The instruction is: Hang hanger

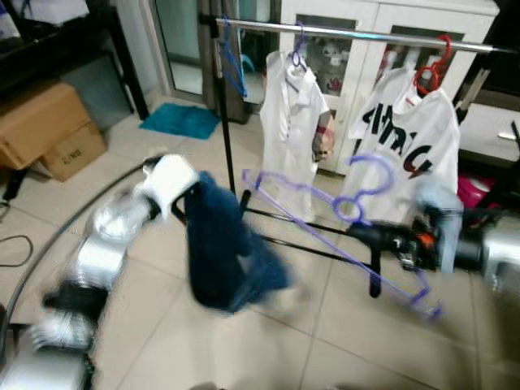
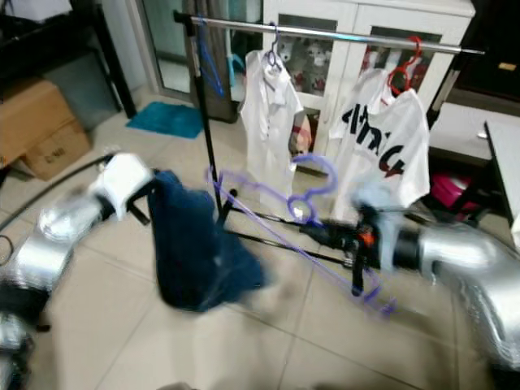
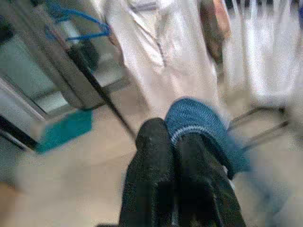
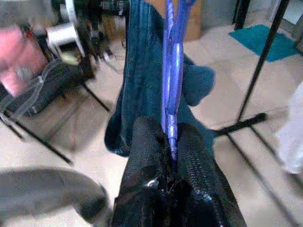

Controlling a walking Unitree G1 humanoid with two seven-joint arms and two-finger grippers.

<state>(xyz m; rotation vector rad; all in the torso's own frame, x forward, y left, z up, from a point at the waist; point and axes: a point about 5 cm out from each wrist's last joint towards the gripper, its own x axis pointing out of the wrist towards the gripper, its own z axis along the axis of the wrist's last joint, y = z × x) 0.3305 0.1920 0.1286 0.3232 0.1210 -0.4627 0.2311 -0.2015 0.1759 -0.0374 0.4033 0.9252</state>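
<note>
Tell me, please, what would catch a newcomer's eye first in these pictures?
Probably the dark blue garment dangling over the tiled floor, pinched in the left gripper at the robot's left. Next, the purple hanger held out by the right gripper, whose jaws are shut on it. Behind them stands a clothes rack with two white shirts hanging from its rail.

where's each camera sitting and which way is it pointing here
Left eye view: on the head, looking forward and down at the metal clothes rack; both silver arms show.
Right eye view: the stereo twin, same scene; right gripper holds the purple plastic hanger.
Left wrist view: on the left wrist, looking along the left gripper shut on the dark blue garment, white shirt beyond.
Right wrist view: on the right wrist, fingers clamping the hanger, garment behind.
Both wrist views share the blue garment.
</note>
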